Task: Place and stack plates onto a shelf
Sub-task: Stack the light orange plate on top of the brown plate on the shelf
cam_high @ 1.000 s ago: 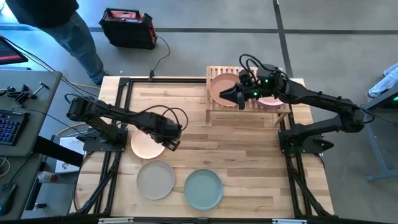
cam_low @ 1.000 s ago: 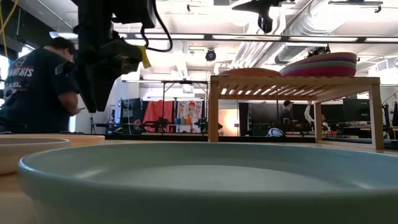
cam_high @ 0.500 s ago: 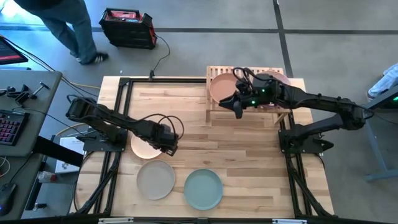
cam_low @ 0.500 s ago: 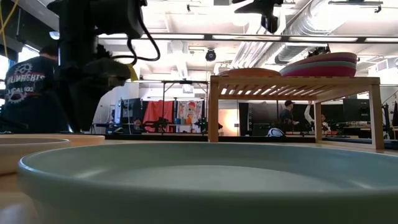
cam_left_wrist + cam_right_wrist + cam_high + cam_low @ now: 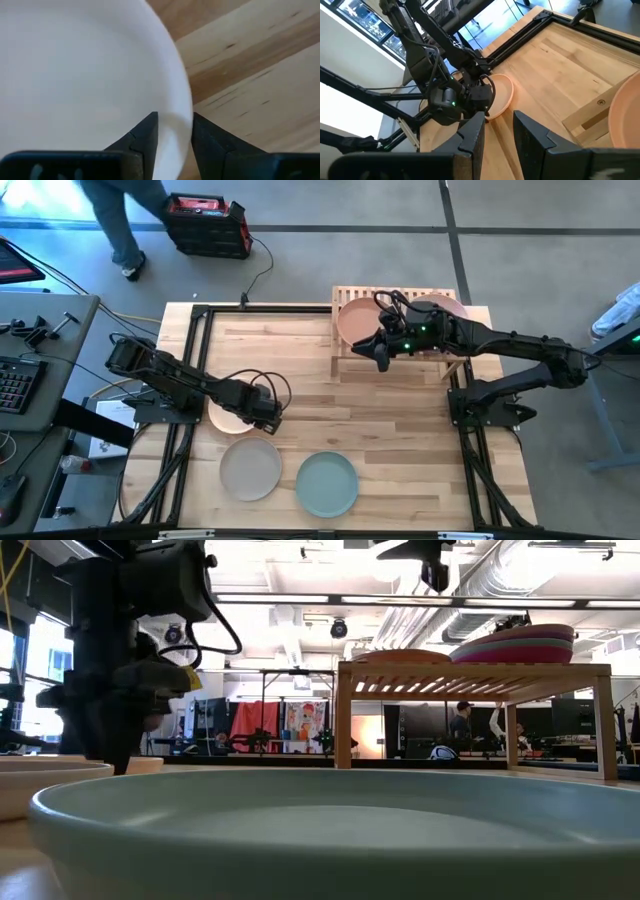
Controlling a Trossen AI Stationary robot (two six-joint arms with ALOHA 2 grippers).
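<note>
A peach plate (image 5: 226, 418) lies flat on the table at the left. My left gripper (image 5: 268, 418) points down over its right rim (image 5: 182, 100), open, with one finger inside the rim and one outside. My right gripper (image 5: 372, 350) hangs open and empty in front of the shelf (image 5: 345, 362). On the shelf lie a peach plate (image 5: 355, 323) and a stack of plates (image 5: 442, 307) with a pink one on top. A beige plate (image 5: 250, 468) and a mint green plate (image 5: 326, 484) rest flat near the front edge.
Black frame rails (image 5: 200, 350) run along the table's left and far sides. Bare planks (image 5: 400, 430) stretch between the shelf and the front plates. A person's legs (image 5: 118, 220) and a red and black case (image 5: 208, 225) are on the floor beyond the far edge.
My left gripper has come down and a little toward the table's left onto the peach plate's rim, fingers now either side of it. My right gripper has drawn slightly away from the shelf toward the near edge. The person has stepped away from the table.
</note>
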